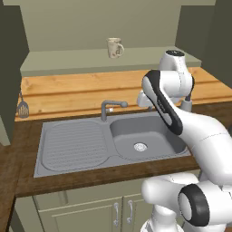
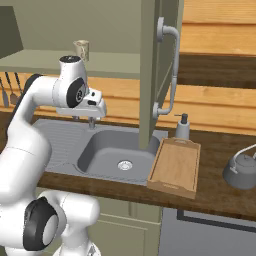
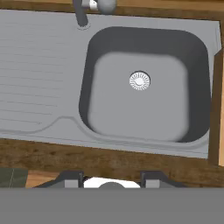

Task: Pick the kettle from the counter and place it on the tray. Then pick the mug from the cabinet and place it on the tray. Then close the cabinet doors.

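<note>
while poised over the sink (image 3: 144,96), gripper (image 3: 111,177) jaws apart, empty; kettle (image 2: 242,170) right of tray (image 2: 174,167).

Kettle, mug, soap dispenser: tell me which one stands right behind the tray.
The soap dispenser. It stands at the far edge of the wooden tray. The kettle sits off to the tray's right, and the mug is up in the cabinet.

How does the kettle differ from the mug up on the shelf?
The kettle is dark grey and squat; the mug is pale and taller than it is wide. The kettle sits low on the wooden counter right of the tray; the mug stands high in the open cabinet. Both stand upright, untouched.
</note>
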You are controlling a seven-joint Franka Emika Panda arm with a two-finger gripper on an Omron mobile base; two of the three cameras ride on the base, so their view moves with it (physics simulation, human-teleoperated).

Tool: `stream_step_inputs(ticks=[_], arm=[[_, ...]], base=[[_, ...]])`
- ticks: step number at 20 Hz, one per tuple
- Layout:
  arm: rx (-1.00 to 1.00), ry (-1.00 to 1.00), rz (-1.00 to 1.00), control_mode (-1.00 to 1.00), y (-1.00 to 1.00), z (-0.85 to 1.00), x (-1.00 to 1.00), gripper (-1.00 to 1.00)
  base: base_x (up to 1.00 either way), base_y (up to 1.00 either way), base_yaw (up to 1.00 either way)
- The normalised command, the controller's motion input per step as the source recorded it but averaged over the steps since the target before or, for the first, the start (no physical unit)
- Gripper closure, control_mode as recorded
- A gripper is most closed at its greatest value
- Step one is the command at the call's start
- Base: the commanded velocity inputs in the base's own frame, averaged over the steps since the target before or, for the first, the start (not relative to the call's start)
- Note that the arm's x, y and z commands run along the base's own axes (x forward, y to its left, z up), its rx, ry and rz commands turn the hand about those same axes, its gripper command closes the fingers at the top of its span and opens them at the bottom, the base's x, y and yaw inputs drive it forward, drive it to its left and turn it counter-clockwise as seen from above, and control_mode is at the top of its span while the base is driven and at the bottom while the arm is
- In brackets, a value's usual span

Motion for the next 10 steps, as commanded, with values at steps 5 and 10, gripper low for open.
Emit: stream_step_inputs(ticks=[5,10], arm=[[0.02,-0.08,0.01,-1.00,0.00,0.00,-0.16,-1.00],[0.08,-0.48,0.01,-1.00,0.00,0.22,-0.49,-1.00]], base=[[0.00,0.00,0.00],[0.00,0.00,0.00]])
